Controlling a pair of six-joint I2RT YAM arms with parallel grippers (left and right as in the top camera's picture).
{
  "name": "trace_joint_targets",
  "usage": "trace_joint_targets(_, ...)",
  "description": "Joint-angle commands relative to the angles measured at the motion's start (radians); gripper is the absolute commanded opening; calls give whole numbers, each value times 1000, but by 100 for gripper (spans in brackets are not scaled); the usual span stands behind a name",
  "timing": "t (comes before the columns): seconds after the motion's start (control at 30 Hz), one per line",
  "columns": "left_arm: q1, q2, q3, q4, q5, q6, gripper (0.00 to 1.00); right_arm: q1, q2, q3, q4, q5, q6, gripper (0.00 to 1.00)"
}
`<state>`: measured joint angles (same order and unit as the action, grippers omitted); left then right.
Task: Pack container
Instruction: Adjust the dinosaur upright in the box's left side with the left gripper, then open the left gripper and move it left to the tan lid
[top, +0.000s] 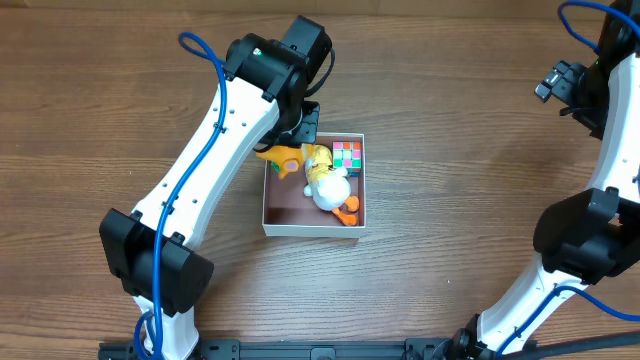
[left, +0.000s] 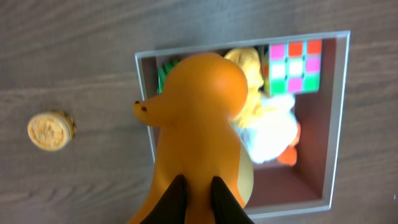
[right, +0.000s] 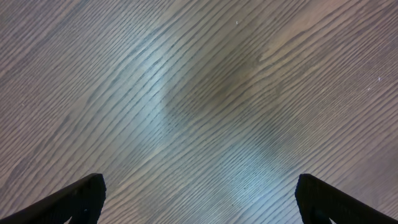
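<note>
The container (top: 312, 229) is a shallow white-walled square box with a pink-brown floor, seen mid-table in the overhead view and again in the left wrist view (left: 336, 124). Inside it lie a colour cube (left: 294, 65), a white and yellow plush toy (left: 270, 127) with orange feet, and something green (left: 163, 71) in a corner. My left gripper (left: 198, 196) is shut on a smooth orange toy animal (left: 199, 112), which hangs over the container's left wall (top: 283, 157). My right gripper (right: 199, 199) stands wide open over bare wood, holding nothing.
A small round tan disc (left: 50, 130) lies on the table just outside the container's wall in the left wrist view; the left arm hides it from overhead. The right arm (top: 585, 230) stands far right, away from the container.
</note>
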<state>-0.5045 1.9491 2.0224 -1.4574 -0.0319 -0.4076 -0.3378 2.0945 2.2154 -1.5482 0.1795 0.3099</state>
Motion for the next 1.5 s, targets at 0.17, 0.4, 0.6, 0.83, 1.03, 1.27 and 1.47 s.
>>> trace_joint_targets(0.17, -6, 9, 16, 45, -31, 27, 16, 3, -17, 0, 3, 0, -3, 100)
trace_joint_targets(0.4, -6, 9, -28, 47, -19, 26, 16, 3, -17, 0, 3, 0, -3, 100)
trace_joint_targets(0.6, -6, 9, -82, 48, 24, 26, 22, 3, -17, 0, 3, 0, -3, 100)
trace_joint_targets(0.83, -6, 9, -89, 48, 30, 26, 48, 3, -17, 0, 3, 0, -3, 100)
trace_joint_targets(1.03, -6, 9, -89, 48, 47, 26, 49, 3, -17, 0, 3, 0, -3, 100)
trace_joint_targets(1.27, -6, 6, -86, 47, 51, 27, 50, 3, -17, 0, 3, 0, -3, 100)
trace_joint_targets(1.47, 8, 3, -8, 2, -23, 27, 60, 3, -17, 0, 3, 0, -3, 100)
